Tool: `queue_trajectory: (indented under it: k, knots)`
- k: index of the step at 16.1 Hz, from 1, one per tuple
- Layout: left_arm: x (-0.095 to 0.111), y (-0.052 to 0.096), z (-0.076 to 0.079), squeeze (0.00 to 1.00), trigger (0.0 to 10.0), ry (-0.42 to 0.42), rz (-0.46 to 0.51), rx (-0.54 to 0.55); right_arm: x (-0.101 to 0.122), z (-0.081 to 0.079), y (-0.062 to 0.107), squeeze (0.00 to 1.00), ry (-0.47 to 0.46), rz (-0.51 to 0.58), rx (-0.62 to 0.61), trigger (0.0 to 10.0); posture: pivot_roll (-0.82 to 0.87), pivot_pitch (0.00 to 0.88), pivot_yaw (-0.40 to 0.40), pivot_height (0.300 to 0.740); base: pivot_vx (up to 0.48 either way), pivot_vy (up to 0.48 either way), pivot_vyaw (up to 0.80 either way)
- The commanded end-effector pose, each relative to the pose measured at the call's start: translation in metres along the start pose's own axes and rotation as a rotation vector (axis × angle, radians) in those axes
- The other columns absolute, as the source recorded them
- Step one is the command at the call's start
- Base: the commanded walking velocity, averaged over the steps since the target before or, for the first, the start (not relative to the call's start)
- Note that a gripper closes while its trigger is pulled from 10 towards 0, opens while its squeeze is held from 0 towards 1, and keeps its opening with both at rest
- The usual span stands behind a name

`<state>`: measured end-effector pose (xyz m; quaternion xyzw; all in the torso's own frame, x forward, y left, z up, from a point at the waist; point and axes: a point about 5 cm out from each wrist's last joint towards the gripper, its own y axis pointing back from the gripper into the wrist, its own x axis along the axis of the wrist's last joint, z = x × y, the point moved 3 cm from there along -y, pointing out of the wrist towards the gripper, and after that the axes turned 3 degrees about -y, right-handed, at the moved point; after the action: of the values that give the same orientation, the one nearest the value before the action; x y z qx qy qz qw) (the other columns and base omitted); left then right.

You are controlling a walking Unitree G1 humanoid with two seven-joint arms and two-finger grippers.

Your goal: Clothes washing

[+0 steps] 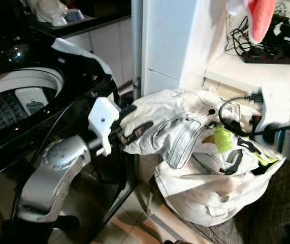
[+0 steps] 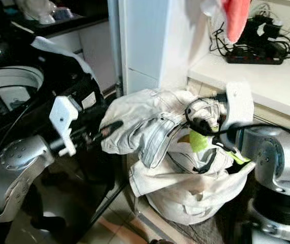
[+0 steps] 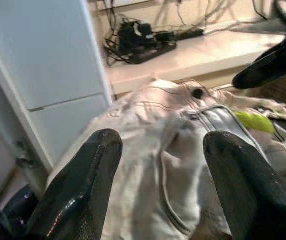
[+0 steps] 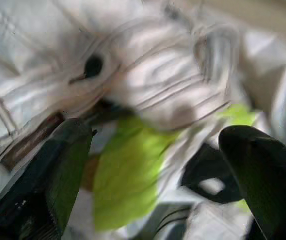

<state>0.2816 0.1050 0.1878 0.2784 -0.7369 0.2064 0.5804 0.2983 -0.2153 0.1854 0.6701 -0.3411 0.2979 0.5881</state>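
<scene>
Beside the black top-loading washing machine, a pale laundry bag sits on the floor, stuffed with clothes, and a pair of whitish jeans spills out of its top toward the machine. The left gripper reaches across from the washer side, and its black fingers stand wide apart with the jeans' cloth lying between and just beyond them; whether they touch the cloth cannot be told. The right gripper comes in from the other side at the mouth of the bag, its fingers also spread wide over the jeans' waistband button and a lime-green garment tucked beneath. The washer's lid is up and its drum is open. Behind the bag runs a white shelf carrying a black power strip with tangled cables, and a pink cloth hangs above it.
</scene>
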Motion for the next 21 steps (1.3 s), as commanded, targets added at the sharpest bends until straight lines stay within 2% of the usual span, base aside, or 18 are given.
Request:
queue_trajectory:
  k: [1, 2, 5, 8, 10, 11, 13, 14, 15, 16, 17, 19, 21]
  knots:
    - [0.003, 0.002, 0.001, 0.0, 10.0, -0.006, 0.005, -0.016, 0.0, 0.0, -0.001, 0.0, -0.063, -0.009, 0.008, 10.0, -0.01, 0.0, 0.001, 0.74, 0.0, 0.0, 0.0]
    - [0.003, 0.003, 0.0, 0.0, 10.0, -0.011, 0.003, -0.014, -0.005, -0.004, -0.006, 0.0, -0.119, -0.023, 0.032, 10.0, -0.01, 0.0, 0.003, 0.74, 0.0, 0.0, 0.0]
    - [0.007, 0.0, -0.004, 0.0, 10.0, -0.019, 0.02, -0.009, 0.0, -0.019, -0.021, 0.0, -0.285, 0.033, 0.143, 10.0, -0.01, 0.0, 0.015, 0.74, 0.0, 0.0, 0.0]
    - [0.011, -0.003, -0.001, 0.0, 10.0, -0.019, 0.039, -0.019, 0.001, -0.029, -0.036, 0.0, -0.331, 0.046, 0.2, 10.0, -0.01, 0.0, 0.016, 0.74, 0.0, 0.0, 0.0]
    - [0.01, -0.004, 0.001, 0.0, 10.0, -0.017, 0.036, -0.029, -0.003, -0.034, -0.047, 0.0, -0.369, 0.01, 0.219, 10.0, 0.0, 0.0, 0.017, 0.74, 0.0, 0.0, 0.0]
    - [0.01, -0.005, 0.002, 0.0, 10.0, -0.019, 0.037, -0.029, 0.003, -0.046, -0.052, 0.0, -0.411, 0.021, 0.286, 10.0, 0.0, 0.0, 0.016, 0.74, 0.0, 0.0, 0.0]
    - [0.012, -0.006, 0.001, 0.0, 10.0, -0.02, 0.044, -0.018, 0.011, -0.063, -0.047, 0.0, -0.397, 0.04, 0.391, 10.0, 0.01, 0.0, 0.005, 0.74, 0.0, 0.0, 0.0]
    - [0.012, -0.005, 0.001, 0.0, 10.0, -0.018, 0.045, -0.016, 0.008, -0.066, -0.045, 0.0, -0.379, 0.029, 0.409, 10.0, 0.01, 0.0, 0.005, 0.74, 0.0, 0.0, 0.0]
    - [0.01, -0.005, 0.002, 0.0, 10.0, -0.015, 0.039, -0.015, -0.003, -0.066, -0.045, 0.0, -0.333, -0.011, 0.407, 5.2, 0.01, 0.0, 0.008, 0.74, 0.0, 0.0, 0.0]
    - [0.009, -0.005, 0.002, 0.0, 10.0, -0.014, 0.037, -0.016, -0.007, -0.065, -0.046, 0.0, -0.328, -0.028, 0.396, 4.2, 0.01, 0.0, 0.008, 0.74, 0.0, 0.0, 0.0]
    - [0.01, -0.006, 0.003, 0.0, 10.0, -0.012, 0.039, -0.019, -0.012, -0.061, -0.049, 0.0, -0.323, -0.043, 0.364, 0.0, 0.0, 0.0, 0.01, 0.74, 0.0, 0.0, 0.0]
    - [0.012, -0.009, 0.004, 0.0, 10.0, 0.004, 0.053, -0.03, -0.012, -0.055, -0.051, 0.0, -0.339, -0.04, 0.341, 0.0, 0.0, 0.0, 0.011, 0.74, 0.0, 0.0, 0.0]
    - [0.012, -0.01, 0.012, 0.0, 10.0, 0.027, 0.059, -0.068, -0.012, -0.046, -0.053, 0.0, -0.347, -0.025, 0.312, 0.0, 0.0, 0.0, 0.012, 0.74, 0.0, 0.0, 0.0]
